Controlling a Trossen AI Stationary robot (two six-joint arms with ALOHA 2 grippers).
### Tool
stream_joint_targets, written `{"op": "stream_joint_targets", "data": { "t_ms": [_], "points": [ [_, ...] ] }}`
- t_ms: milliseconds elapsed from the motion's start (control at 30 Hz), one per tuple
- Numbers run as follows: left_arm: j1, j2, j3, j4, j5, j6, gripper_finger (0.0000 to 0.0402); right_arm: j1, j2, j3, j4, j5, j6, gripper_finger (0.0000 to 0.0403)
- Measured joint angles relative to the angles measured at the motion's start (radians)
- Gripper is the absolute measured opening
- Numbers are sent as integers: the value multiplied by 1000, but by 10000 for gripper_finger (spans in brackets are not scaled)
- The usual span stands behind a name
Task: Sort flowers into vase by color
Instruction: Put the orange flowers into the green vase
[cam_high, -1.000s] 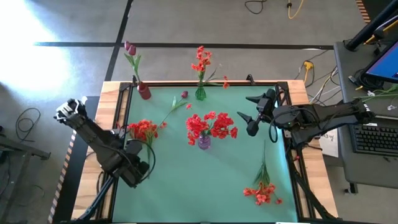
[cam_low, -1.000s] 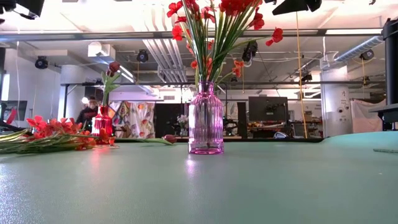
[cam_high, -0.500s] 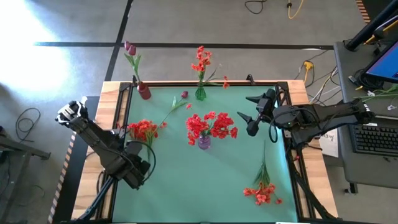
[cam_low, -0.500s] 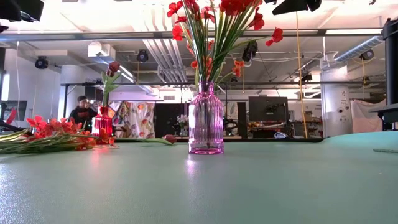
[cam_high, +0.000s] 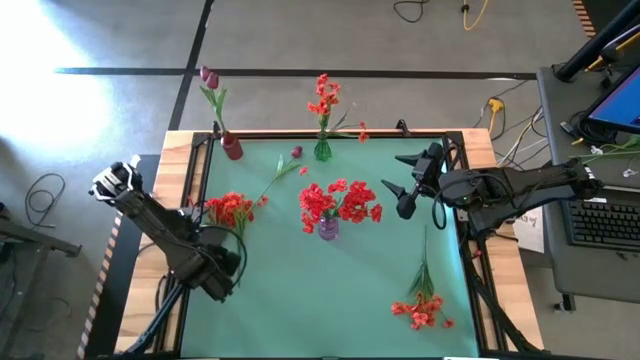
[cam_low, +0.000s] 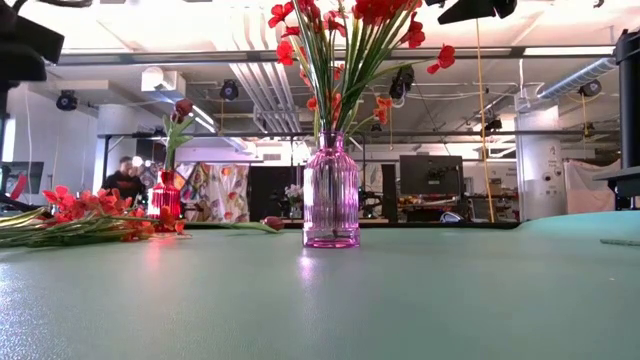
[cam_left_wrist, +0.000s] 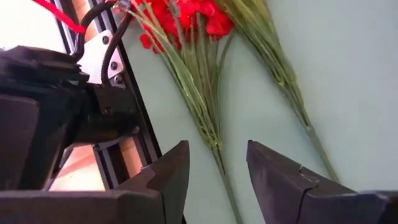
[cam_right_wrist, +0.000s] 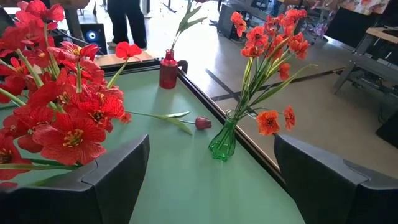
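Table, green mat: three vases hold blooms by colour. Purple vase, centre, carries red flowers. Left gripper, jaws parted and empty, hovers over a red spray's stems at the left edge, apparently aligning for a grasp. Right gripper waits open near the right edge; a loose spray lies toward the near right corner.

A green-topped table carries a purple vase of red flowers near its middle. Behind the purple vase stand a green vase and, toward the far left corner, a red vase. A magenta bud stem lies between them. Red sprays lie left of it, another spray near right.
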Motion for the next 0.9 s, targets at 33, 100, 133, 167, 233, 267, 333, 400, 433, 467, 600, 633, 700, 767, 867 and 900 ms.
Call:
{"op": "stream_joint_targets", "data": {
  "t_ms": [33, 100, 133, 167, 233, 267, 333, 400, 433, 467, 600, 633, 700, 767, 867, 900],
  "points": [
    [0, 0, -9, 4, 0, -16, 147, 0, 0, 0, 0, 0, 0, 336],
    [0, 0, -27, 21, 0, -39, 148, 0, 0, 0, 0, 0, 0, 336],
    [0, 0, -33, 31, 0, -43, 150, 0, 0, 0, 0, 0, 0, 336],
    [0, 0, -34, 39, 1, -43, 153, 0, 0, 0, 0, 0, 0, 336],
    [0, 0, -34, 51, 0, -39, 160, 0, 0, 0, 0, 0, 0, 336],
    [0, 0, -29, 53, 0, -29, 164, 0, 0, 0, 0, 0, 0, 336],
    [0, -1, -10, 69, 0, 17, 170, 0, 0, 0, 2, 0, 6, 336],
    [0, -1, 16, 70, -8, 70, 174, 0, 0, 0, -2, -8, 55, 336],
    [0, -1, 32, 69, -15, 100, 175, 0, -1, 0, -14, -30, 105, 336],
    [0, -1, 48, 70, -18, 129, 175, 0, -4, 9, -54, -70, 175, 336],
    [0, -1, 115, 71, -35, 262, 175, 1, -5, 87, -262, -222, 417, 336],
    [0, -1, 127, 71, -60, 286, 175, 2, -3, 103, -317, -228, 459, 336],
    [4, -2, 137, 69, -113, 294, 175, 3, 2, 133, -396, -227, 528, 336],
    [18, -2, 136, 70, -132, 238, 175, 2, 6, 150, -451, -219, 561, 336],
    [24, 13, 112, 82, -147, 144, 175, 2, 6, 164, -475, -217, 564, 336],
    [24, 24, 103, 104, -148, 134, 176, 2, 6, 164, -477, -217, 564, 336]
  ]
}}
